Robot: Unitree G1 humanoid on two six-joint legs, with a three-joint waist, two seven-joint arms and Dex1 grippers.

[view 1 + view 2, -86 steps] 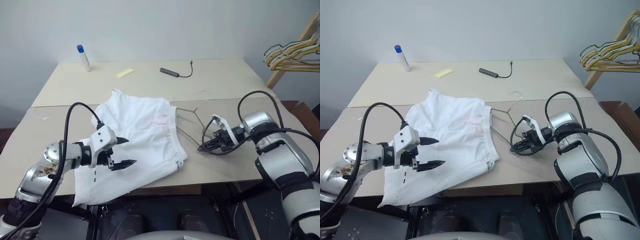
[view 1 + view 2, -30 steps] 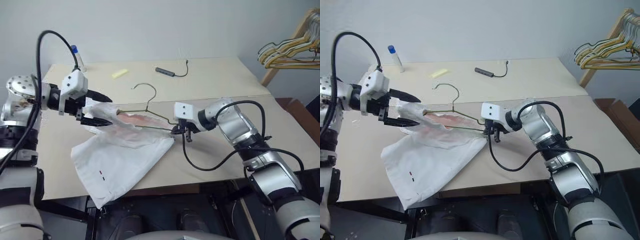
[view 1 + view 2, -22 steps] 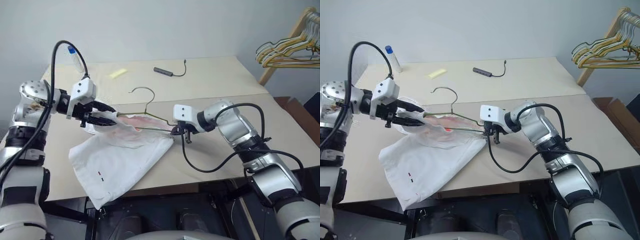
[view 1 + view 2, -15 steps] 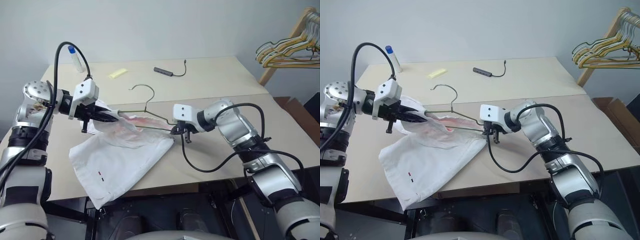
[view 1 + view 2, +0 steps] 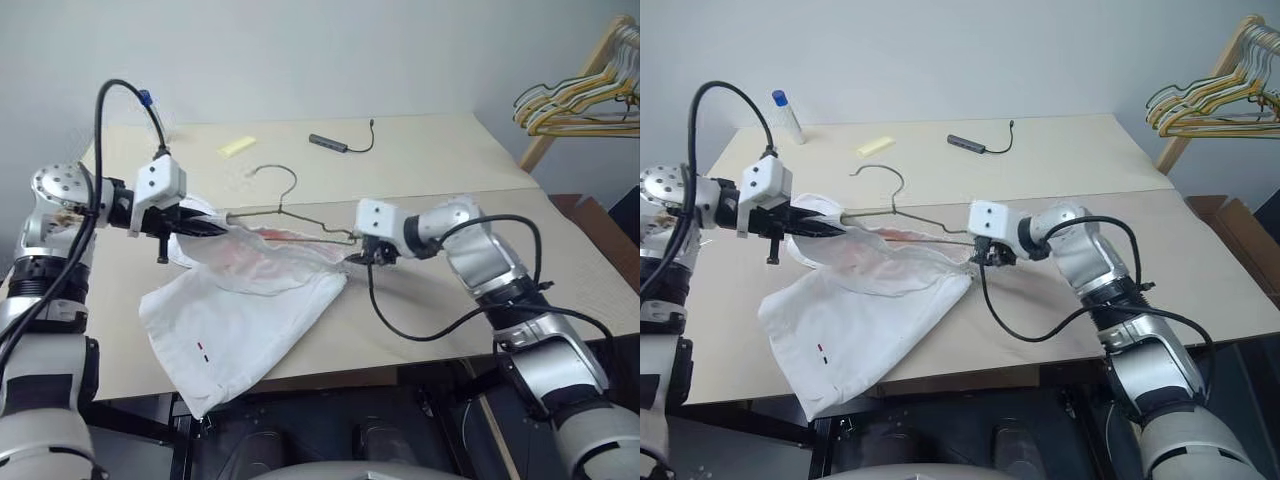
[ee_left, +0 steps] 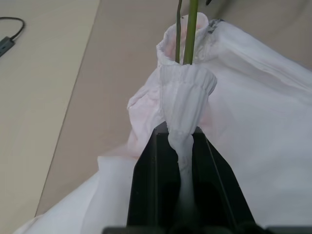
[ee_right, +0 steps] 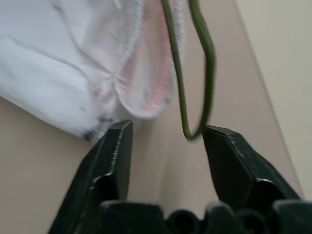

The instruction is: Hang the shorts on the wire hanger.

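The white shorts (image 5: pixel 250 300) lie crumpled on the table, with the waistband end lifted at the left. My left gripper (image 5: pixel 215 228) is shut on that gathered waistband (image 6: pixel 185 92), pinched between its black fingers. The thin olive wire hanger (image 5: pixel 283 209) runs through the waistband opening, its hook (image 5: pixel 885 172) standing up above the cloth. My right gripper (image 7: pixel 165 136) is open at the hanger's right corner (image 7: pixel 208 63). That corner sits just inside the gap and close to one finger, and the shorts' hem (image 7: pixel 58 63) lies beside it.
At the back of the table stand a blue-capped bottle (image 5: pixel 788 115), a yellow piece (image 5: pixel 236 146) and a grey adapter with a black cable (image 5: pixel 330 144). A wooden rack with a bunch of hangers (image 5: pixel 580 95) is at the far right. The table's front edge runs under the shorts.
My left gripper has closed on the shorts' waistband. My right gripper has opened off the hanger's corner and lifted a little. The hanger has shifted slightly left.
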